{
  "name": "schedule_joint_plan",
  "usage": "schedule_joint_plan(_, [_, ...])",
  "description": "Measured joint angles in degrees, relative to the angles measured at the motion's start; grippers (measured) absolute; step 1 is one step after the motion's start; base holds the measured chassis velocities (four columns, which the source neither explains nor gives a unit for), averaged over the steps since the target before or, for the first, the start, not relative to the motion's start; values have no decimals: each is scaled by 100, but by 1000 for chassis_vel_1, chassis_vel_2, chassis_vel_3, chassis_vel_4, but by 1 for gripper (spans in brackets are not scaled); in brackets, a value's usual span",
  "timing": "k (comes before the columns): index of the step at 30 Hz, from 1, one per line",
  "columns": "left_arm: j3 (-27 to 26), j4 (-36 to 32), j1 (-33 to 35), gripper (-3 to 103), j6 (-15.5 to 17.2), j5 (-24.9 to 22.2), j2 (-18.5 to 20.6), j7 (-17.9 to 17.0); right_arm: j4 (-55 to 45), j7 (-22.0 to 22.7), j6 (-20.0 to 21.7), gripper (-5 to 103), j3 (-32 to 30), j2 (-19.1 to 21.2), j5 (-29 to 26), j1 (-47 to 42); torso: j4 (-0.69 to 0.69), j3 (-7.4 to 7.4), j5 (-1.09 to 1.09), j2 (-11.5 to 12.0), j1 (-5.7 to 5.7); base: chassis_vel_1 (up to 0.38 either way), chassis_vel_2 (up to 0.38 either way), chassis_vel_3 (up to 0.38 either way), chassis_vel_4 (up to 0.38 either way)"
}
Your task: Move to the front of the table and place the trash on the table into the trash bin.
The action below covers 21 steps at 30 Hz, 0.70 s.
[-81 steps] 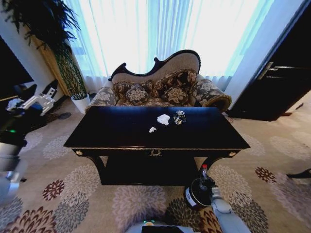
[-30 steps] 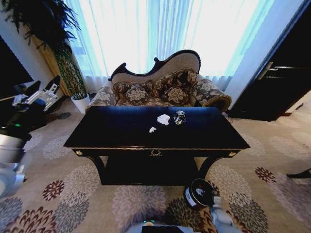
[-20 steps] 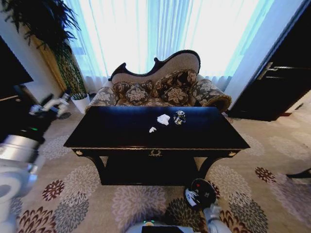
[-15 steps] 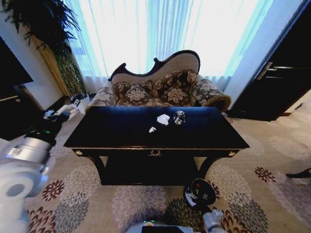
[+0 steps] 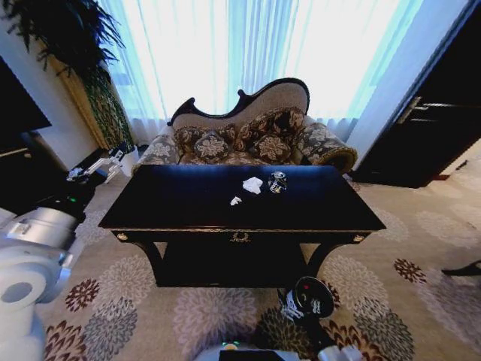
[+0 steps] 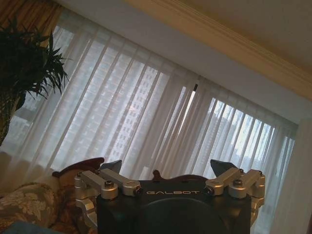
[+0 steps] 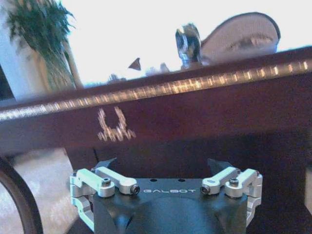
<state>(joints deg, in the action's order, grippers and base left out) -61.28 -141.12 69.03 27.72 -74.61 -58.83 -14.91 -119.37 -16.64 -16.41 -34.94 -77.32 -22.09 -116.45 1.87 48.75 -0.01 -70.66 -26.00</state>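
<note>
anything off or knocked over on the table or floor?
Nothing stands out. Two crumpled paper scraps and a small clear bottle-like piece sit on the table; the trash bin stands on the carpet below.

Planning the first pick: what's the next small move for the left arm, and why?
Probably swing the left tool in over the table toward the trash. It is open and empty, off the table's left end, and the scraps and shiny piece lie untouched near the back middle. The right tool sits low by the trash bin.

"GALBOT" on left gripper (image 6: 166, 171) and right gripper (image 7: 164, 166)
</note>
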Motion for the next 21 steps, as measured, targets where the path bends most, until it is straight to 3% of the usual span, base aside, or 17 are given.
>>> schedule_joint_plan(9, [-309, -42, 97, 100, -20, -214, 67, -2, -1354, 77, 76, 100, -40, -50, -104, -376, -1, 0, 0, 0, 0, 0, 0, 0, 0])
schedule_joint_plan(21, [-388, -152, 108, 100, -12, -276, 106, -39, -2390, 174, 190, 100, -151, 106, -232, -603, 0, 0, 0, 0, 0, 0, 0, 0, 0])
